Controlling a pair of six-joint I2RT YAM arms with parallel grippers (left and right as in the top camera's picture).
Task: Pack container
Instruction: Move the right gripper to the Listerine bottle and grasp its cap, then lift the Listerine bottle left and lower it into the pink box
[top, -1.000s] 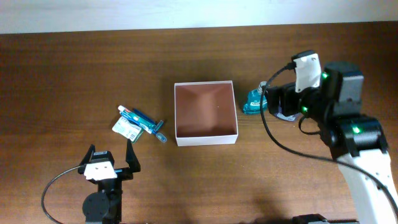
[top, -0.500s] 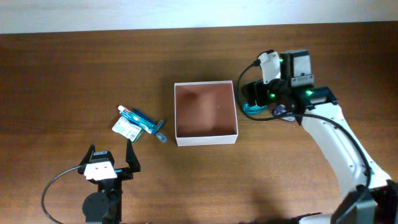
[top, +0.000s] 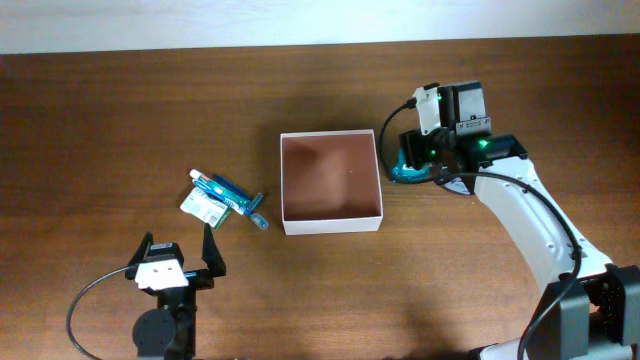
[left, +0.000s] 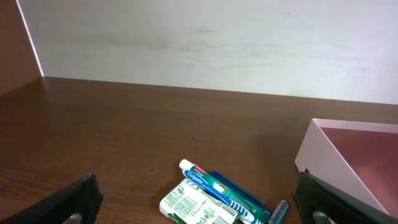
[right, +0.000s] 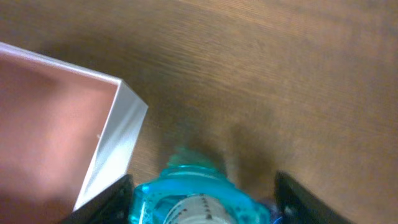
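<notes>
The container (top: 332, 224) is a square open box with white walls and a reddish-brown inside, empty, at the table's middle. Its corner shows in the right wrist view (right: 116, 146) and its wall in the left wrist view (left: 323, 158). A teal bottle (top: 403, 173) lies just right of the container. My right gripper (top: 417, 160) is open and straddles the teal bottle (right: 193, 196), with a finger on each side (right: 202, 202). My left gripper (top: 178, 258) is open and empty near the front left (left: 199, 208).
A toothpaste tube (top: 215, 186), a blue toothbrush (top: 240, 197), a razor (left: 278, 210) and a green-and-white soap box (top: 203, 207) lie together left of the container, just ahead of my left gripper. Something small and pale (top: 456, 183) lies under the right arm.
My right arm has swung left and lowered over the teal bottle, so its fingers now flank it. The left arm and the other items have not moved.
</notes>
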